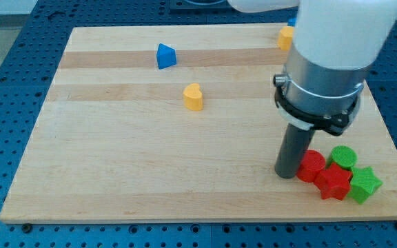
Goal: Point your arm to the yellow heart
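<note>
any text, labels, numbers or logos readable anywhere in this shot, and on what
None: no word, number, label or logo can be read anywhere in the view.
Blue block, yellow heart, second yellow block, red blocks, green blocks: plain coloured faces.
Board: bare wood grain.
Arm and my tip, which is beside the red blocks: unmarked.

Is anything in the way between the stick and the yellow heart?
No. My tip sits at the view's bottom right, beside the red blocks. The yellow heart is up and to the view's left, with only bare board between them.
</note>
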Action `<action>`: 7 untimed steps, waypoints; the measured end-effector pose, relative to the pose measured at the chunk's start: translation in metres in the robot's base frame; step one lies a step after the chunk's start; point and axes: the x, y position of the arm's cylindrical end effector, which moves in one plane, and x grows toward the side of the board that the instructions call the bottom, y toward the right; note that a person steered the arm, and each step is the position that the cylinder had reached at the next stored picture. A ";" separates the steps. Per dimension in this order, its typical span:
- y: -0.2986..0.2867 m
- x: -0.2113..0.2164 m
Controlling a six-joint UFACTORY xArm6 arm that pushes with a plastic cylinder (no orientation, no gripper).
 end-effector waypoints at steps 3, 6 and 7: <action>-0.030 -0.033; -0.105 -0.108; -0.124 -0.125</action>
